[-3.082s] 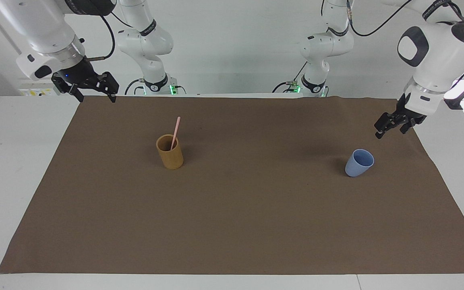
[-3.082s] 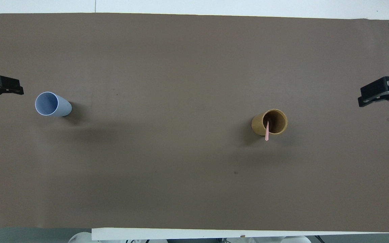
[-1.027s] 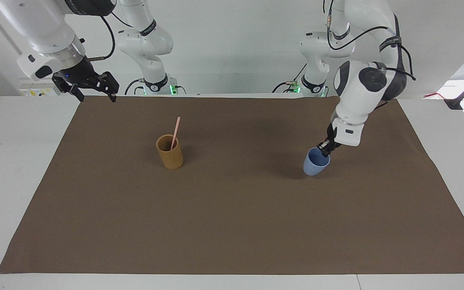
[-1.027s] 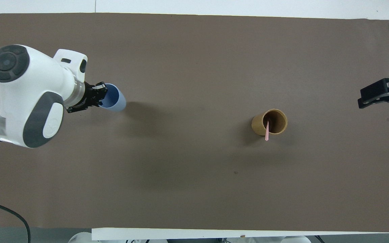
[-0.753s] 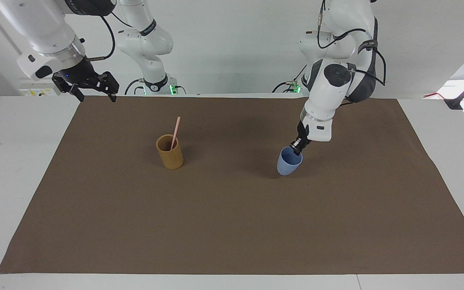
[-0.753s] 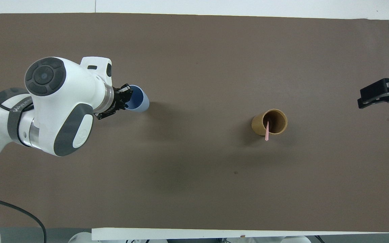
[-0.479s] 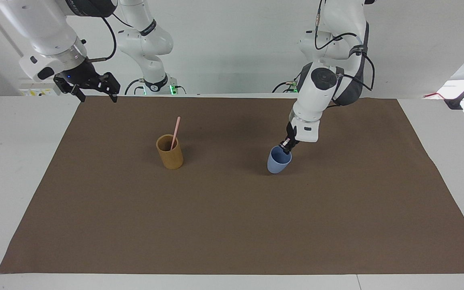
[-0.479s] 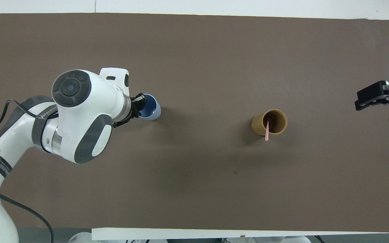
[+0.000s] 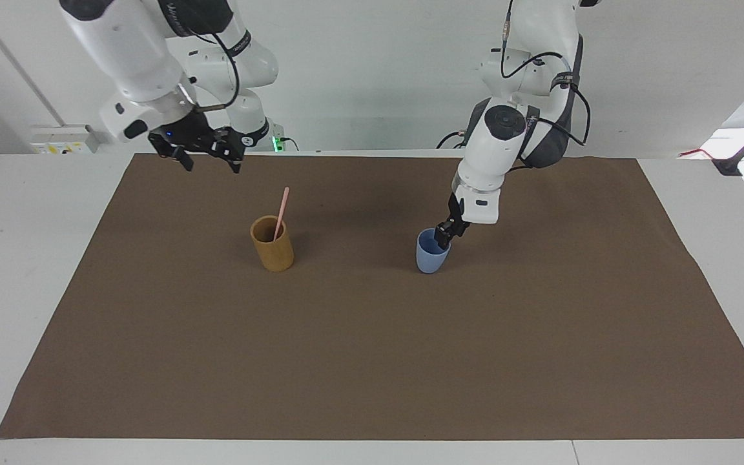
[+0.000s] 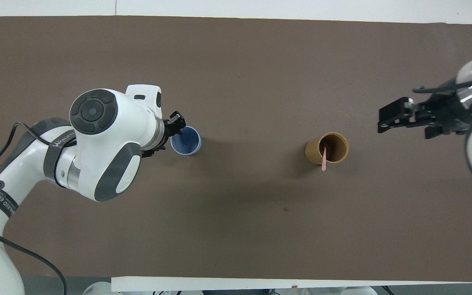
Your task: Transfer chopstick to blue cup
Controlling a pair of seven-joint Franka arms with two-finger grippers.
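A thin pale pink chopstick (image 9: pixel 281 210) stands tilted in the tan-brown cup (image 9: pixel 273 248), toward the right arm's end of the table; the stick also shows in the overhead view (image 10: pixel 324 160). The light blue cup (image 9: pixel 431 257) stands upright near the table's middle, beside the tan cup (image 10: pixel 328 148). My left gripper (image 9: pixel 443 236) is opening to let go of the blue cup's (image 10: pixel 187 141) rim, on the side toward the left arm's end. My right gripper (image 9: pixel 209 159) is open and empty, up in the air over the mat beside the tan cup; it also shows in the overhead view (image 10: pixel 400 122).
A brown mat (image 9: pixel 372 361) covers most of the white table. The left arm's big white wrist (image 10: pixel 105 143) hangs over the mat beside the blue cup.
My left gripper took the blue cup by the rim and moved it toward the tan cup; the cup now stands upright. My right gripper has moved in from the table's end toward the tan cup.
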